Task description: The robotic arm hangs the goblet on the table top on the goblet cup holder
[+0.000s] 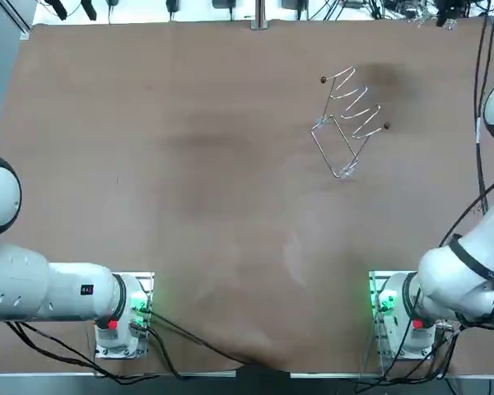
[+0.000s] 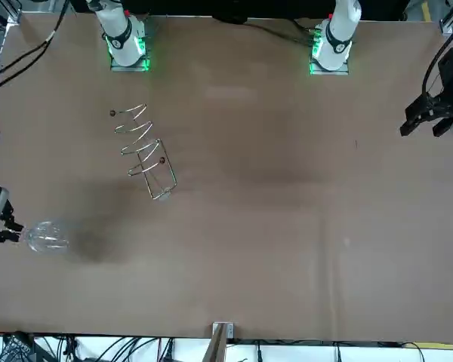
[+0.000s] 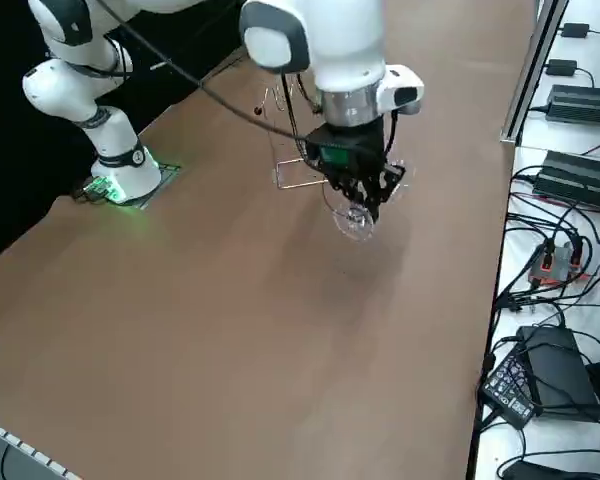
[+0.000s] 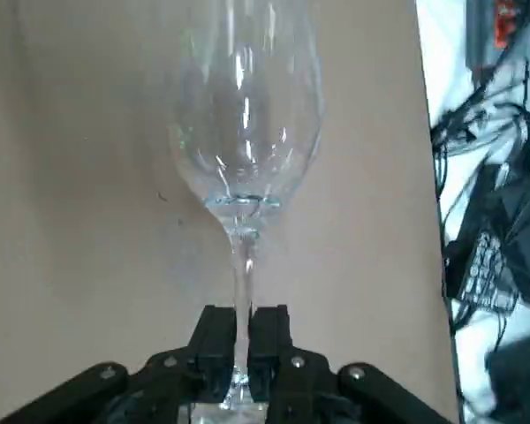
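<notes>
The right gripper (image 4: 241,325) is clenched on the thin stem of the clear glass goblet (image 4: 245,132). Its two black fingers (image 4: 215,340) press the stem from either side, close to the foot. The foot sits back toward the wrist, and the bowl extends away from the fingers.

In the right side view the gripper points down at the table with the bowl hanging below the fingertips. The goblet is therefore inverted: its long axis is roughly upright, the mouth faces the tabletop and the foot is uppermost. It appears to be held clear of the surface, with a soft shadow on the wood beneath it.

The goblet hangs over the brown wooden table (image 2: 287,226), close to the edge on the robot's right and in the half away from the arm bases.

The silver wire goblet cup holder (image 2: 144,150) stands on the table near the goblet but apart from it, a little closer to the bases and further in from the edge. Its zigzag top rail runs diagonally across the table and ends in small brown balls.

The white right arm (image 3: 345,55) rises above the gripper and bends back to its green-lit base (image 2: 126,47) at the near edge.
</notes>
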